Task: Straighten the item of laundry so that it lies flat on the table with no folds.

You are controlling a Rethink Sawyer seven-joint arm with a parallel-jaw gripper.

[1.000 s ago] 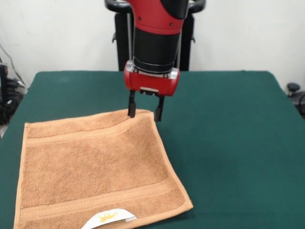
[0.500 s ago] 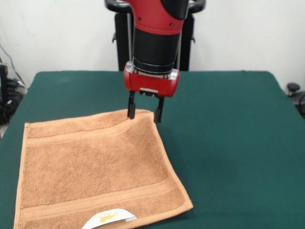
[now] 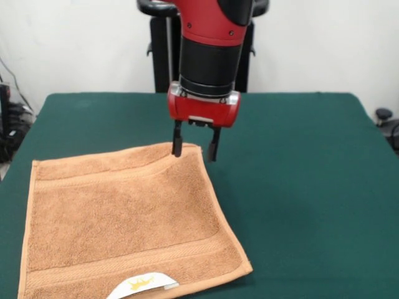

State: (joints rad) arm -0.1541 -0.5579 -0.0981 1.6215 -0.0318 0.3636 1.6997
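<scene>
The orange-tan towel (image 3: 124,218) lies spread on the left part of the green table (image 3: 299,187), with border bands along its far and near edges. Its white label with a gold crown (image 3: 142,285) shows at the near edge. My gripper (image 3: 195,149) hangs open over the towel's far right corner. One finger stands over the corner and the other just off its edge, above the table. It holds nothing.
The robot's black pedestal (image 3: 159,56) stands behind the table's far edge. Bare green table stretches to the right of the towel. A dark object (image 3: 383,115) sits off the table's right edge.
My gripper has shifted slightly to the right from the towel's far corner. The towel has not moved.
</scene>
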